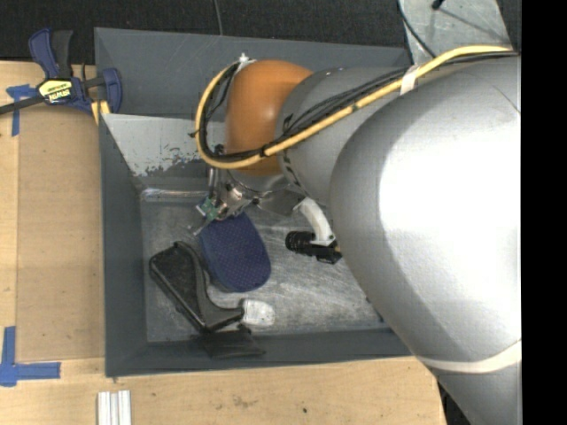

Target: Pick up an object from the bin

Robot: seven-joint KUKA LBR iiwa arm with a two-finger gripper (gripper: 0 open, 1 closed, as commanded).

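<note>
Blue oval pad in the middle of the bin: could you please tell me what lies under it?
The blue oval pad seems to overlap the black flat piece at its left edge; grey bin floor shows around the rest. Anything directly beneath it is covered.

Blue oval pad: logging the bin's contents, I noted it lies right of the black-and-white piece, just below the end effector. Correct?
No. The camera view shows the blue oval pad left of the black-and-white piece, not right; it does lie just below the end effector.
</note>
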